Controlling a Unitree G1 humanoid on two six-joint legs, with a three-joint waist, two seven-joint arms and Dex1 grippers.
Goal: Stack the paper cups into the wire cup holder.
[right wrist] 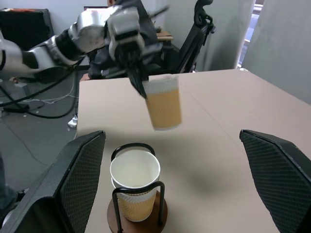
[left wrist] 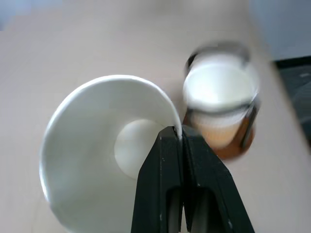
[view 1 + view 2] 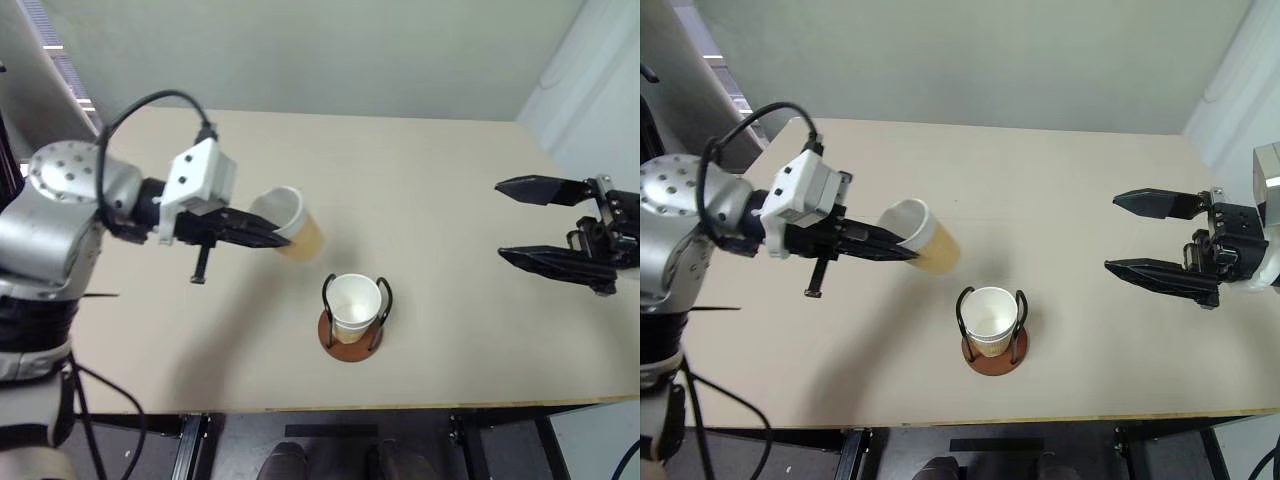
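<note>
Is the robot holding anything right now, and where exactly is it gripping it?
The left gripper pinches a paper cup by its rim, one finger inside. The right gripper is open, holding nothing.

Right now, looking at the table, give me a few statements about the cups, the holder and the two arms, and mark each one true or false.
1. The left gripper pinches a paper cup by its rim. True.
2. That cup stands on the table. False: it hangs in the air, tilted.
3. The wire cup holder is empty. False: a cup in the holder already sits in it.
4. The right gripper is open and holds nothing. True.
5. The held cup is directly over the holder. False: it is off to the holder's left side.
</note>
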